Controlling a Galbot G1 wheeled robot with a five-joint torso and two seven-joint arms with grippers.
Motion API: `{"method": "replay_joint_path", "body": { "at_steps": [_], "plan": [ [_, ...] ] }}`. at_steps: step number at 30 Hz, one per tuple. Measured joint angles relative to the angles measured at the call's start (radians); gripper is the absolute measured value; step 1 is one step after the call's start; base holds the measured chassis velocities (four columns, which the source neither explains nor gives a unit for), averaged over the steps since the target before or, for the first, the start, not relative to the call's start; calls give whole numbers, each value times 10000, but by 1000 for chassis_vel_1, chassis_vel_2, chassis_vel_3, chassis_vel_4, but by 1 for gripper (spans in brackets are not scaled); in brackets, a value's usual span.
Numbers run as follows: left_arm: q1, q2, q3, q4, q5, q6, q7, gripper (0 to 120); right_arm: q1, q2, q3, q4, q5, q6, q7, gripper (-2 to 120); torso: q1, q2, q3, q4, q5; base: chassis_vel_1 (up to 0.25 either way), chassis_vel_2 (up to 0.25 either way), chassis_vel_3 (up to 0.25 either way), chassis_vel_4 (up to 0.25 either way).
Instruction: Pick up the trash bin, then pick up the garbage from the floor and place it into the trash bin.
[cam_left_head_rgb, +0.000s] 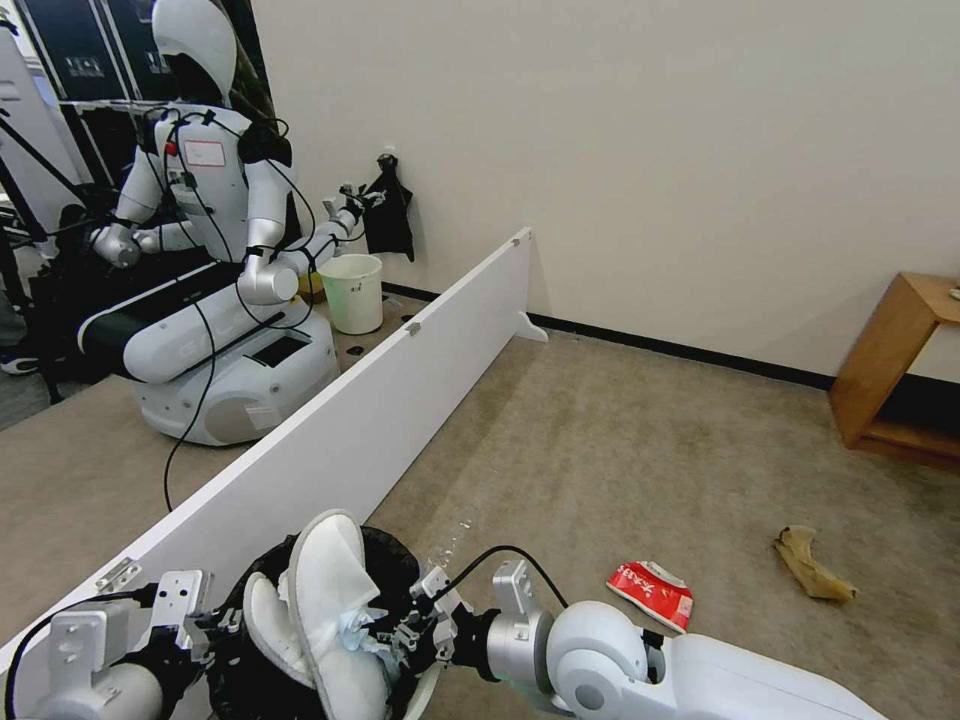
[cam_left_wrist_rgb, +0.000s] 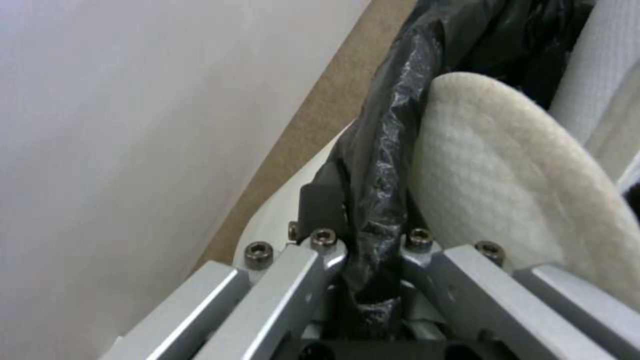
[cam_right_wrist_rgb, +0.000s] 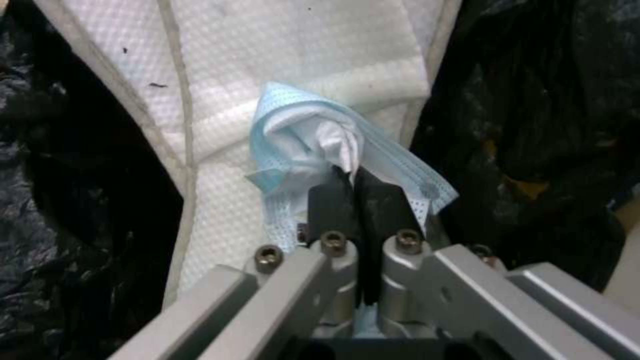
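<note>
- The right pincer (cam_right_wrist_rgb: 357, 195) is reaching down into the mouth of the trash bin (cam_left_head_rgb: 395, 560), its dark fingertips pressed together on a crumpled blue-and-white face mask (cam_right_wrist_rgb: 320, 137).
- The mask is lying against the quilted white sole of a slipper (cam_right_wrist_rgb: 293, 65) standing in the bin, with black bag (cam_right_wrist_rgb: 547, 125) showing on both sides of it.
- The left pincer (cam_left_wrist_rgb: 363, 235) is clamping the bin's rim, its fingers closed on the black liner (cam_left_wrist_rgb: 387, 150) folded over the white wall, right beside the rounded toe of a second slipper (cam_left_wrist_rgb: 507, 165).
- In the head view the bin is sitting at the bottom edge of the frame, between the two arms, with the left pincer (cam_left_head_rgb: 205, 625) at its left rim and the right pincer (cam_left_head_rgb: 400, 625) over its right side.
- Two white slippers (cam_left_head_rgb: 325, 590) are poking upright out of the bin's opening.
- A long white board (cam_left_head_rgb: 380, 420) is standing on edge just left of the bin, running away toward the far wall.
- On the beige carpeted floor (cam_left_head_rgb: 620, 450), a crushed red packet (cam_left_head_rgb: 652, 593) is lying near the right arm, and a banana peel is lying farther right, well apart from the bin.
- A wooden side table (cam_left_head_rgb: 890, 360) is standing against the wall at the right edge.
- Beyond the board, another white robot (cam_left_head_rgb: 215, 250) is sitting beside a pale bucket (cam_left_head_rgb: 352, 292).
</note>
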Motion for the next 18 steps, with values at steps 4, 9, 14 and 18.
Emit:
{"method": "replay_joint_path", "body": {
  "at_steps": [4,9,14,18],
  "plan": [
    [-6,8,3,0,-35,0,-2,2,-17,27,-16,12,-34,50,170,19,0,0,0,0,0,0,0,0,0],
    [-14,39,3,0,-91,0,-13,2,-6,18,-22,40,-176,152,170,38,0,0,0,0,0,0,0,0,0],
    [-21,39,6,-1,-108,0,-15,2,27,-27,-46,166,-254,175,146,55,0,0,0,0,0,0,0,0,0],
    [-23,43,7,-3,-129,-2,-13,2,53,-93,-55,309,-313,177,120,72,0,0,0,0,0,0,0,0,0]
  ]
}}
